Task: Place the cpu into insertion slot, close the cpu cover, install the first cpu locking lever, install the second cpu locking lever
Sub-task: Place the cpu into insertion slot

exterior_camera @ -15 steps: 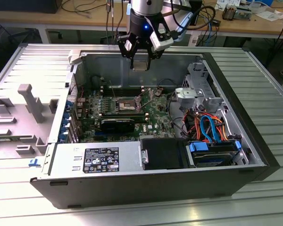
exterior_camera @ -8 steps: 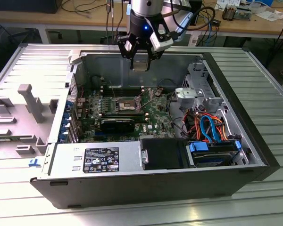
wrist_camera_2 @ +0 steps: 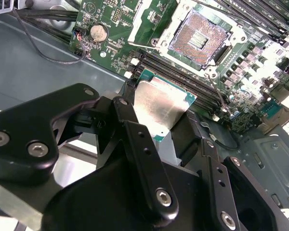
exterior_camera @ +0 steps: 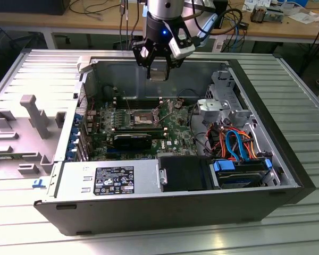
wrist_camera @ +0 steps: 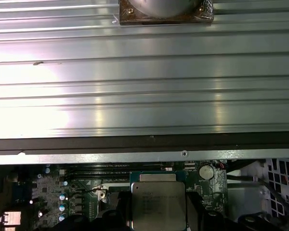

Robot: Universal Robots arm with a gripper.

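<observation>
In the exterior view my gripper (exterior_camera: 158,69) hangs over the open computer case, above the back of the green motherboard (exterior_camera: 173,132). It is shut on the cpu (exterior_camera: 158,74), a small square silver chip. The second wrist view shows the cpu (wrist_camera_2: 160,107) clamped between the black fingers (wrist_camera_2: 135,137), and the first wrist view shows the cpu (wrist_camera: 158,202) from above. The insertion slot (exterior_camera: 141,118) lies lower and nearer the camera, its dark centre (wrist_camera_2: 202,36) uncovered. A thin metal frame (exterior_camera: 169,108), probably the cpu cover, stands tilted up at the slot's right side. Thin wire levers (wrist_camera_2: 144,46) stand loose beside the slot.
Long black memory slots (wrist_camera_2: 183,79) run between cpu and slot. A power supply (exterior_camera: 109,179) and a drive bay with blue and orange cables (exterior_camera: 236,143) fill the case front. A grey plastic fixture (exterior_camera: 34,119) lies on the exterior view's left. The case rests on a ribbed metal table (wrist_camera: 144,91).
</observation>
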